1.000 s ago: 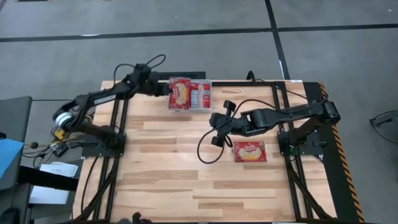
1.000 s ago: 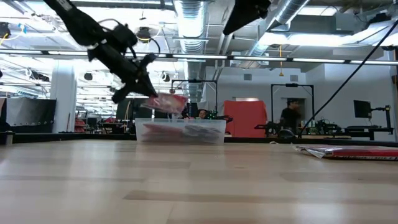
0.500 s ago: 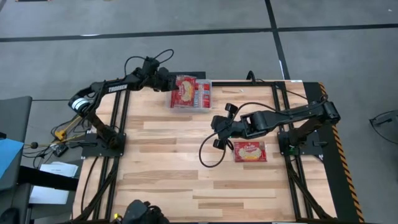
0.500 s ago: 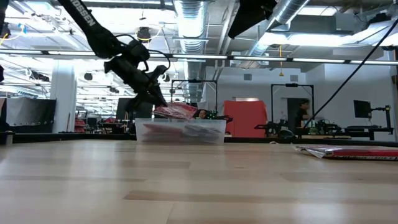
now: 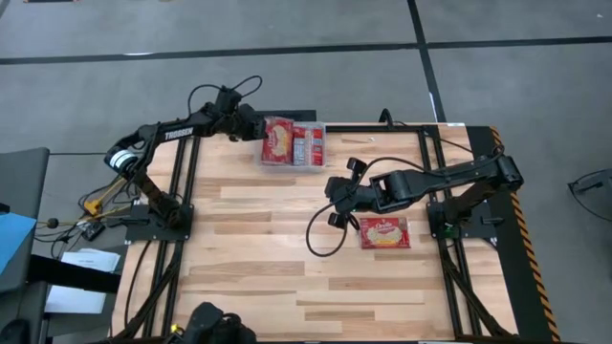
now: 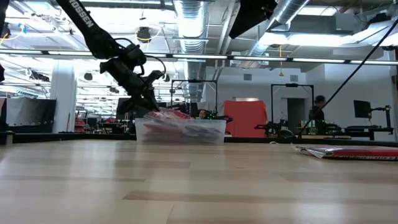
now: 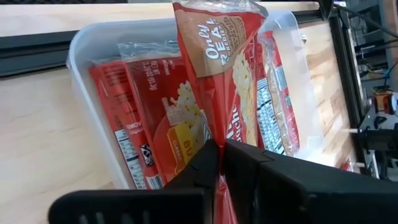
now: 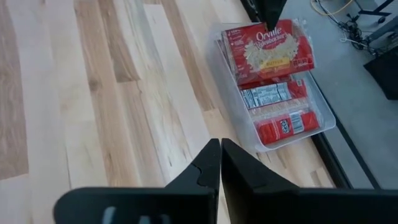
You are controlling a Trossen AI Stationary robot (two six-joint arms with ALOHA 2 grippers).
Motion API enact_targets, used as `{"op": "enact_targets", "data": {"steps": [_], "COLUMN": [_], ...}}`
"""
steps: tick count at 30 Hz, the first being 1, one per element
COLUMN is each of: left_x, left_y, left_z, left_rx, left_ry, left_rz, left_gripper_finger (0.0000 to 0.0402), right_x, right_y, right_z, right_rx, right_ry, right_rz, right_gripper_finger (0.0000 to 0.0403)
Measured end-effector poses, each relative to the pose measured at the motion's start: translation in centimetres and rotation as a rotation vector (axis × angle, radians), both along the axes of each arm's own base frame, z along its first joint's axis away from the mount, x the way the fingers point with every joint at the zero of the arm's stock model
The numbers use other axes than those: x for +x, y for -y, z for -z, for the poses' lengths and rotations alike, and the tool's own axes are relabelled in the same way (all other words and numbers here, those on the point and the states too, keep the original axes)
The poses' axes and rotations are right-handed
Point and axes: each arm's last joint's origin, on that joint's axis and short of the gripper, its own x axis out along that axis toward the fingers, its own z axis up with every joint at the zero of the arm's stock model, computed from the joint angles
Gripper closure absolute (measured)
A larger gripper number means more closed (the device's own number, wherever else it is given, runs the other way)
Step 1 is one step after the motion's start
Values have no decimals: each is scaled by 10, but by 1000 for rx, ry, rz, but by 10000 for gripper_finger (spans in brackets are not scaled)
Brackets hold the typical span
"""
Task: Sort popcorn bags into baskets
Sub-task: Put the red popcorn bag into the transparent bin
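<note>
Placing step in hand. Left gripper [image 5: 251, 124] at the far edge of the table [image 5: 258, 277], just at the left end wall of the clear tub [image 5: 319, 143], fingers pinched tight on the edge of a large popcorn bag [image 5: 278, 141]. In the left wrist view the held bag [image 7: 231, 68] stands on edge between the pressed fingers and hangs tilted over the packets already lying in the tub [image 7: 84, 56]; in the low view it sits low, about at rim height [image 6: 168, 116], apparently resting on the pile though not released. Tub contents: narrow packets with pale bands and printed backs toward the right end [image 5: 308, 146], at least one more large packet under the held one [image 7: 146, 124]. Only one tub seen, near the far edge, left of centre. Right gripper [image 5: 337, 188] poised mid-table, above the boards, fingers pressed together on nothing; right wrist view looks across bare boards toward the tub [image 8: 323, 106]. One more large bag [image 5: 383, 232] flat on the table toward the right edge, just beside the right gripper on its near side, untouched. Judged: sorting well along, one loose bag left in view. Next move likely calls for spreading the left fingers so the held bag drops flat inside the walls, then lifting clear without snagging the film. Then fingers parted over the loose bag for a pinch on a thin edge lying flush on wood.
</note>
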Motion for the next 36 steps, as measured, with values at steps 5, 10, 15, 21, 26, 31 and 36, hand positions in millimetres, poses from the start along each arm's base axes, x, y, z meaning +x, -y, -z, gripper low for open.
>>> {"op": "enact_targets", "data": {"steps": [5,10,15,21,26,31,36], "left_x": [0,0,0,-8,-22,-17,1], "left_y": [2,2,2,-2,-7,10,51], "left_z": [2,2,2,1,-4,-30,-70], "left_rx": [-18,-21,-20,-62,-171,-166,-59], "left_ry": [-15,-21,-21,38,170,261,318], "left_rz": [2,-2,-3,37,97,204,340], "left_gripper_finger": [386,376,321,234,199,196,195], "right_x": [0,0,0,-3,-14,-36,-63], "right_y": [3,6,8,8,9,-7,-45], "right_z": [1,1,1,3,12,54,101], "right_rx": [-2,-2,9,10,72,197,318], "right_ry": [-11,-11,-4,-43,-118,-252,-309], "right_rz": [8,17,35,43,142,257,324], "right_gripper_finger": [377,382,367,350,349,349,362]}}
